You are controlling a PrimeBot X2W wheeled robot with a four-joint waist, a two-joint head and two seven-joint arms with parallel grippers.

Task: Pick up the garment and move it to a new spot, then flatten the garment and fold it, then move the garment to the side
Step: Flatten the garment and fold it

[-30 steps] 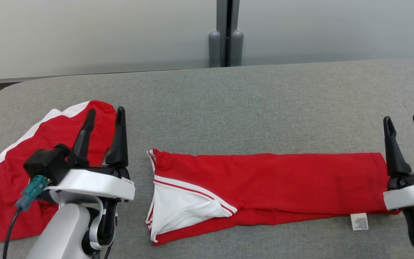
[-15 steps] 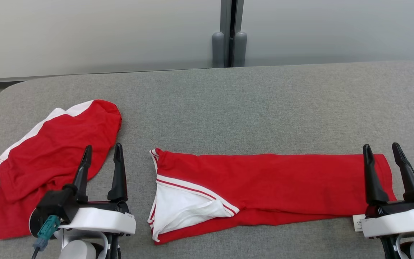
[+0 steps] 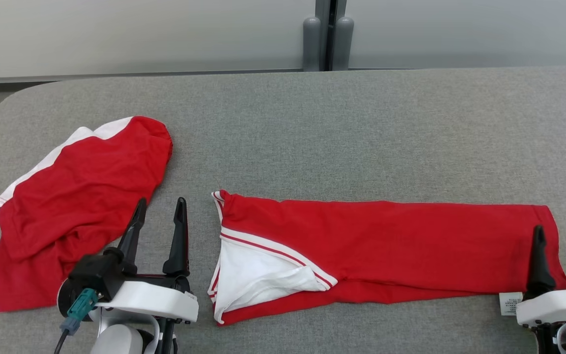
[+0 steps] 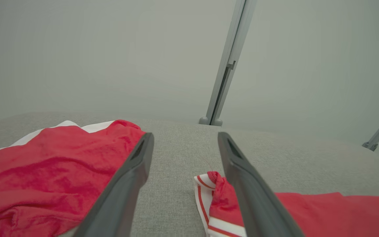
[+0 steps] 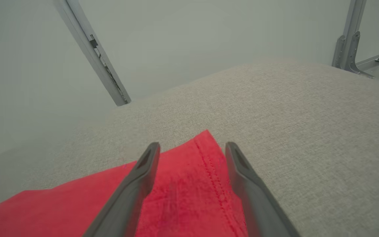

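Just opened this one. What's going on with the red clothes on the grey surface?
A two-armed robot is partway through folding. A long red garment with white trim lies flat as a narrow strip across the grey surface. The left gripper is open beside the garment's collar end. The right gripper is open over its hem end. Neither holds anything. A crumpled red garment lies apart on the left.

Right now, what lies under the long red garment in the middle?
The grey surface shows all around the long red garment, and a white label sticks out at its near edge. What lies directly beneath is covered.
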